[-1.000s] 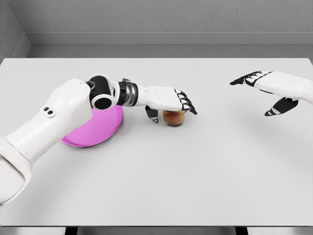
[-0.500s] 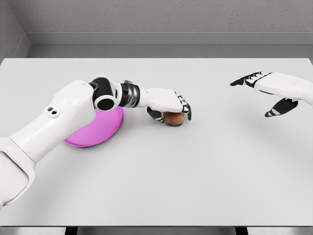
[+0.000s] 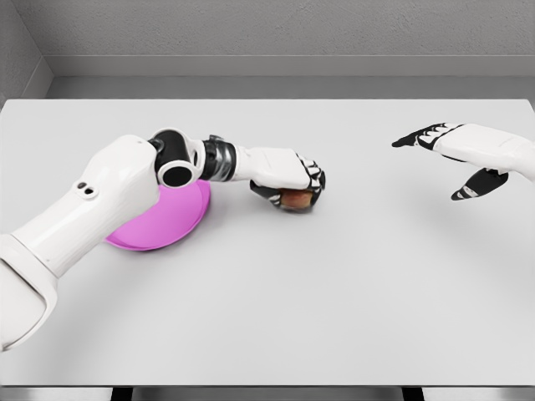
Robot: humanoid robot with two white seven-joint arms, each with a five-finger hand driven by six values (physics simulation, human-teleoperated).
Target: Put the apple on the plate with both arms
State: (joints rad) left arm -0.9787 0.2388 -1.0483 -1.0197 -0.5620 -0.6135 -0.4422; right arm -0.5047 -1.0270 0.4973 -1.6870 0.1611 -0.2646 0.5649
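Note:
A reddish apple (image 3: 297, 200) sits on the white table (image 3: 334, 284) near its middle. My left hand (image 3: 294, 185) covers it from above, its fingers (image 3: 315, 178) curled down around it and the thumb under its left side. Only the apple's lower front shows. The pink plate (image 3: 167, 219) lies to the left of the apple, partly hidden under my left forearm and elbow. At the far right my right hand (image 3: 447, 159) hovers over the table with fingers spread, holding nothing.
A grey wall runs behind the table's far edge. Nothing else stands on the table.
My left hand's fingers have curled down from spread above the apple to wrapped around it. The right hand has stayed where it was.

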